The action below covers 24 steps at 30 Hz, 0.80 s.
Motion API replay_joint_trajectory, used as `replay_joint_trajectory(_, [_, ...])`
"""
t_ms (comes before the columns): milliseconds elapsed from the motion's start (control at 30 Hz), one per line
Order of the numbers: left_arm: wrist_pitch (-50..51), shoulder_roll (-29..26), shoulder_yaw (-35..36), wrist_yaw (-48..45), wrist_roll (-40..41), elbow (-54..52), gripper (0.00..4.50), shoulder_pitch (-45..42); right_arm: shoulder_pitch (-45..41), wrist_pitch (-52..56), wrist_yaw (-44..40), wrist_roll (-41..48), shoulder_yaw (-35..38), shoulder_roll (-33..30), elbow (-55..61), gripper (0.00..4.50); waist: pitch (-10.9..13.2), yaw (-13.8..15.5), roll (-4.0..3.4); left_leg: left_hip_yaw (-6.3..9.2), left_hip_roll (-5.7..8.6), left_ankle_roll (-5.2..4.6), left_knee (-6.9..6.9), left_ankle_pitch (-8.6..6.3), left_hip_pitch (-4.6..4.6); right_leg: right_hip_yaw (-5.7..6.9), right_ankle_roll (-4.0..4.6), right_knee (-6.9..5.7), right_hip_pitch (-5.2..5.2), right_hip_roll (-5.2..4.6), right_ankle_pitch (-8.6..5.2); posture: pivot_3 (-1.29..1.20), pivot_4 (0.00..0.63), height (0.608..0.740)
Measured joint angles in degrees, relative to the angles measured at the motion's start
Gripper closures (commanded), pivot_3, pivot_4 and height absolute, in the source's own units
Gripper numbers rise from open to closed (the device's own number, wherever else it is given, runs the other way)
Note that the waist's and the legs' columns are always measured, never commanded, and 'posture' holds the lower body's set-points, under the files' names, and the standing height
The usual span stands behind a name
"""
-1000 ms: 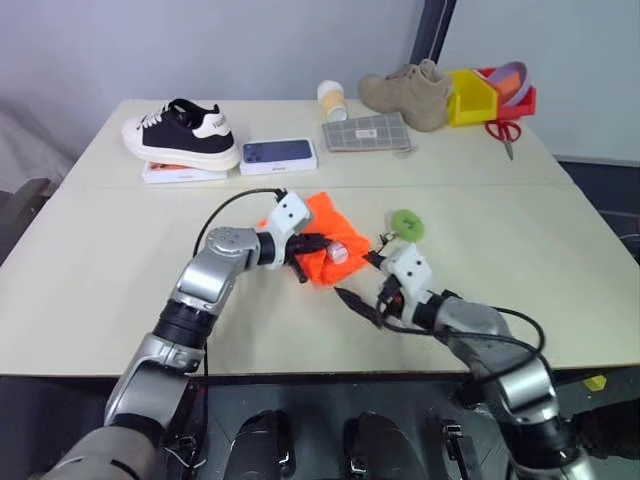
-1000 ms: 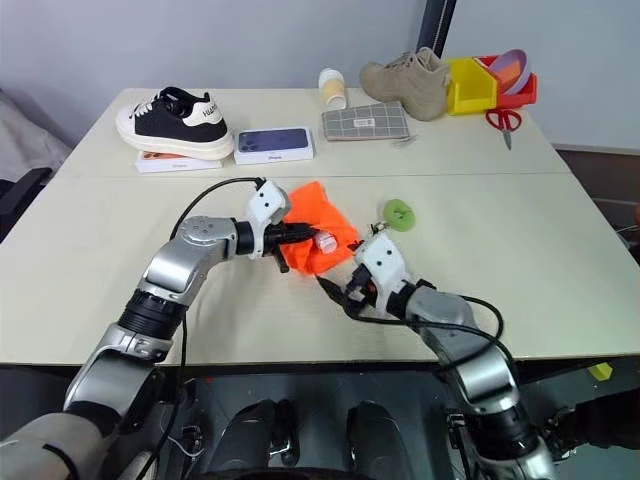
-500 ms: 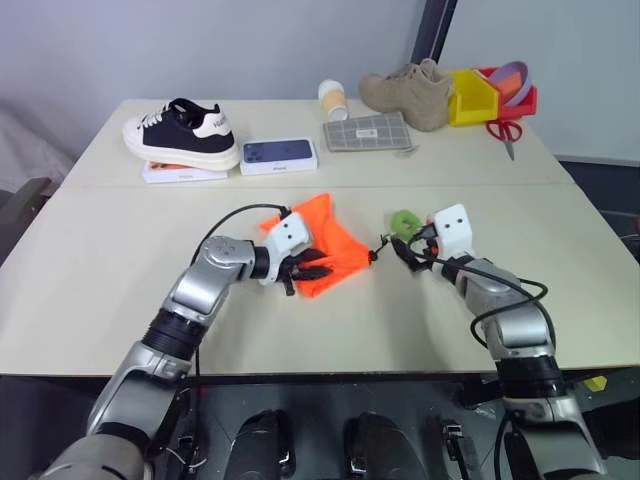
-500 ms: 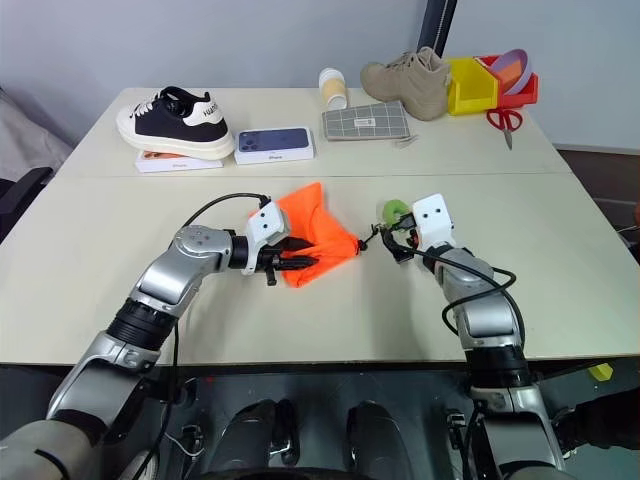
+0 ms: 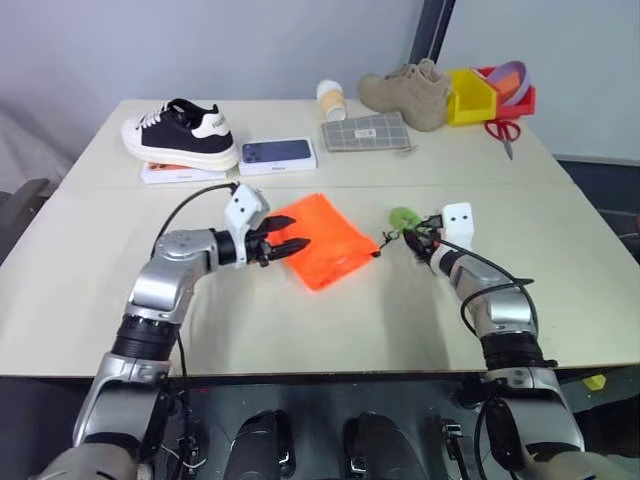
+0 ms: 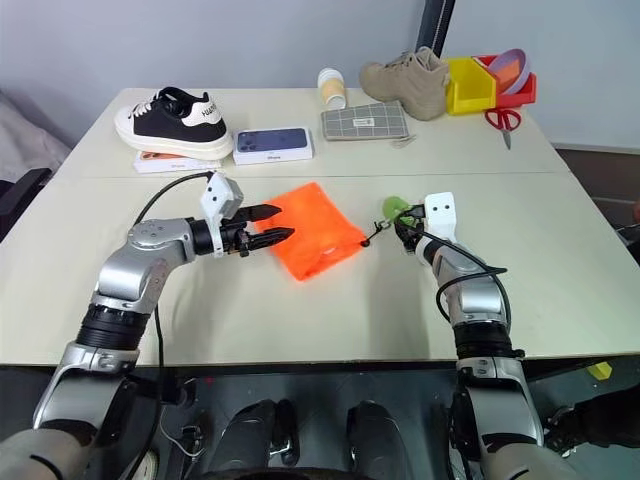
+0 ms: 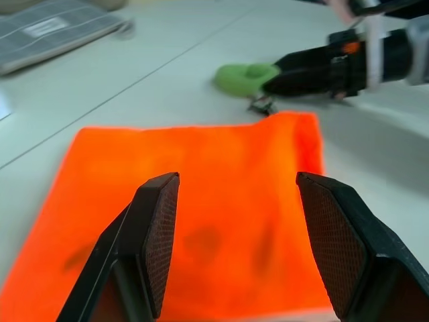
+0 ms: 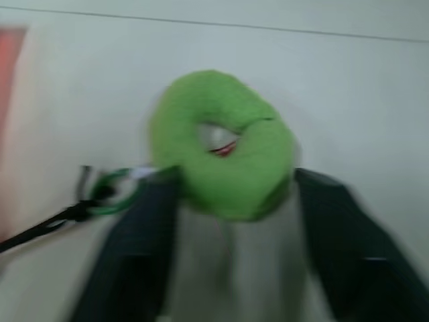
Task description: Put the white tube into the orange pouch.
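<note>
**benchrat:** ok so where's everything at right now?

**g1_watcher:** The orange pouch [image 6: 315, 240] lies flat on the desk [image 6: 560, 270], between the two grippers. The left gripper [image 6: 286, 220] is released, with its two black fingers [image 7: 157, 248] spread wide apart and nothing between them. It points roughly level at the pouch's edge. From the left wrist view the pouch fills the space just ahead of the fingertips. I can't tell if the tips actually touch the fabric.

**benchrat:** and the other arm?

**g1_watcher:** The right gripper [image 6: 404, 224] is on the far side of the pouch from the left one, right at the green ring [image 8: 255, 174]. In the right wrist view the ring sits between its fingers, just past the tips. That shot is smeared though, so I honestly cannot tell whether it's clenched on the ring or just straddling it. The thin black cord [image 6: 372, 238] runs from the ring to the pouch's corner, to the inside of the right gripper.

**benchrat:** anything else lying around?

**g1_watcher:** There's a row of stuff well beyond both grippers, at the back of the desk. The black and white sneaker [image 6: 172, 120] and a phone box [image 6: 273, 143] are past the left gripper. A cream cup [image 6: 332, 88], a grey case [image 6: 366, 122] and a tan boot [image 6: 405, 82] come next. A yellow bin [image 6: 470, 85] and red scissors [image 6: 504, 120] are out past the right gripper.
</note>
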<state>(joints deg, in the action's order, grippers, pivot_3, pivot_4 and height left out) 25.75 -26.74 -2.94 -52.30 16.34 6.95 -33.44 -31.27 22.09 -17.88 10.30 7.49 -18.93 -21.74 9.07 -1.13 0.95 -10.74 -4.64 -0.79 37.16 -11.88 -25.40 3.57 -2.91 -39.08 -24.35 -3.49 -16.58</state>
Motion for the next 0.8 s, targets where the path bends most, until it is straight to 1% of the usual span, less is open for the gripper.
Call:
replay_joint_trajectory(67, [-0.1, -0.1, 0.1, 0.2, 0.0, 0.0, 1.52, 0.2, 0.0, -0.6, -0.3, 0.0, 0.0, 0.0, 0.1, 4.47, 0.0, 0.0, 0.00, 0.00, 0.00, 0.00, 0.00, 0.00, 0.00, 0.00, 0.00, 0.00, 0.00, 0.00, 0.00, 0.00, 0.150, 0.740])
replay_joint_trajectory(200, [-0.2, 0.1, 0.1, 1.0, 0.1, 0.0, 1.52, 0.8, 1.2, -1.6, -0.5, 0.0, 0.0, 0.0, 1.6, 4.47, 0.0, 0.0, 0.00, 0.00, -0.01, 0.00, -0.02, 0.00, 0.00, 0.00, 0.00, 0.00, 0.00, -0.04, 0.00, 0.00, 0.150, 0.740])
replay_joint_trajectory(367, [-0.1, 1.9, 0.4, 1.9, 0.9, -0.1, 1.52, 1.2, 5.5, -2.5, -1.9, 2.3, 0.8, -0.2, 14.4, 4.47, 0.0, 0.0, -0.02, 0.01, -0.01, 0.01, -0.03, 0.00, -0.01, -0.01, 0.00, 0.00, -0.02, -0.04, -0.01, 0.00, 0.150, 0.740])
replay_joint_trajectory(433, [0.1, 2.8, 0.4, 1.6, 2.2, -0.1, 1.00, 1.1, 6.8, -1.5, -2.8, 4.6, 1.6, -0.3, 22.2, 4.50, 0.0, 0.0, -0.02, 0.02, -0.02, 0.01, -0.03, 0.00, 0.00, 0.00, 0.00, 0.00, -0.01, -0.04, -0.01, 0.00, 0.150, 0.740])
replay_joint_trajectory(467, [0.2, 3.0, 0.4, 1.5, 2.5, -0.1, 0.76, 1.0, 7.0, -1.2, -3.1, 5.2, 1.8, -0.3, 24.3, 4.50, 0.0, -0.1, -0.02, 0.02, -0.02, 0.01, -0.03, 0.00, 0.00, 0.00, 0.00, 0.00, -0.01, -0.04, -0.01, 0.00, 0.150, 0.740])
replay_joint_trajectory(500, [0.2, 3.4, 0.3, 1.2, 2.9, -0.1, 0.29, 0.8, 7.7, -0.4, -3.3, 6.1, 2.0, -0.4, 26.8, 4.50, 0.0, 0.0, -0.02, 0.02, -0.02, 0.01, -0.03, -0.01, -0.01, 0.00, 0.00, 0.00, -0.02, -0.04, -0.01, 0.00, 0.150, 0.740])
replay_joint_trajectory(533, [0.2, 3.6, 0.3, 0.9, 3.1, -0.1, 0.02, 0.5, 8.2, 0.4, -3.5, 6.9, 2.0, -0.5, 29.0, 4.50, 0.0, 0.0, -0.02, 0.03, -0.02, 0.01, -0.03, -0.01, 0.00, 0.00, 0.00, 0.00, -0.01, -0.04, -0.01, 0.00, 0.150, 0.740])
replay_joint_trajectory(667, [-0.4, 5.7, -0.2, -0.3, 3.2, 1.3, 0.02, -2.8, 9.4, 3.8, -3.7, 9.0, 1.7, -0.5, 35.1, 4.50, 0.0, 0.2, -0.02, 0.03, 0.01, -0.04, -0.01, -0.03, -0.01, 0.00, 0.01, 0.01, 0.00, -0.06, -0.01, 0.00, 0.150, 0.740])
replay_joint_trajectory(800, [-2.4, 8.3, -1.5, -2.5, 3.0, 5.4, 0.02, -5.9, 9.9, 5.3, -3.7, 9.7, 1.2, -0.5, 37.0, 4.50, 0.0, 0.1, -0.02, 0.04, 0.02, -0.20, -0.01, -0.13, -0.01, 0.00, 0.01, 0.01, 0.00, -0.04, -0.01, 0.00, 0.150, 0.740])
